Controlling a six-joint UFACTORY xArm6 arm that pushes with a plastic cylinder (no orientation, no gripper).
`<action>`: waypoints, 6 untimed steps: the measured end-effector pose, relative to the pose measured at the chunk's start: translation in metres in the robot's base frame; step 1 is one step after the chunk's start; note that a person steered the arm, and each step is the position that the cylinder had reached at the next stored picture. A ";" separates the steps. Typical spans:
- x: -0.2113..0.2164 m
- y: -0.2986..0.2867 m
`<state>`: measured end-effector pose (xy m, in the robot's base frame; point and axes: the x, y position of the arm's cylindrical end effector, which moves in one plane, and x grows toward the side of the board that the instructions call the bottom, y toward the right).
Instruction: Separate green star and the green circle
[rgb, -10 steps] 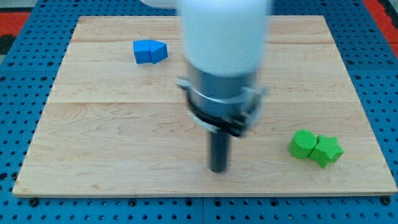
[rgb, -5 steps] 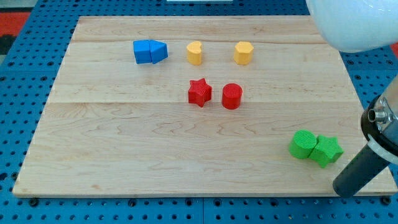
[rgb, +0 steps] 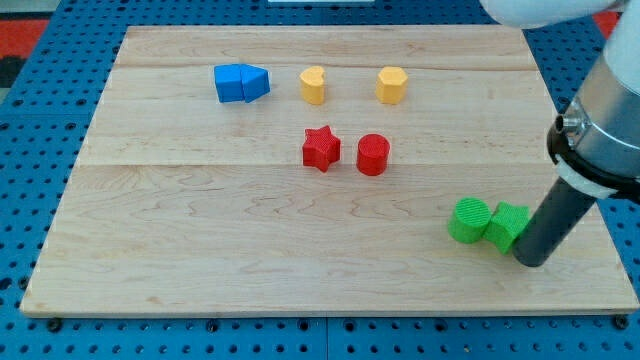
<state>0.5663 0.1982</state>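
No gripper here, only my tip (rgb: 532, 260) pressed against the green star (rgb: 508, 224) at the desk's (rgb: 200, 250) lower right, star touching the green circle (rgb: 468, 220); better to wedge between them than shove both together.

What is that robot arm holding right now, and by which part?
Nothing is held; there is no hand. My tip only presses against the green star from the view's right, and the star touches the green circle.

arm (rgb: 560, 12): white shell | grey metal collar | dark rod
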 end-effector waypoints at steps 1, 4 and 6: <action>-0.004 -0.018; -0.013 -0.041; -0.013 -0.017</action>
<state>0.5535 0.1817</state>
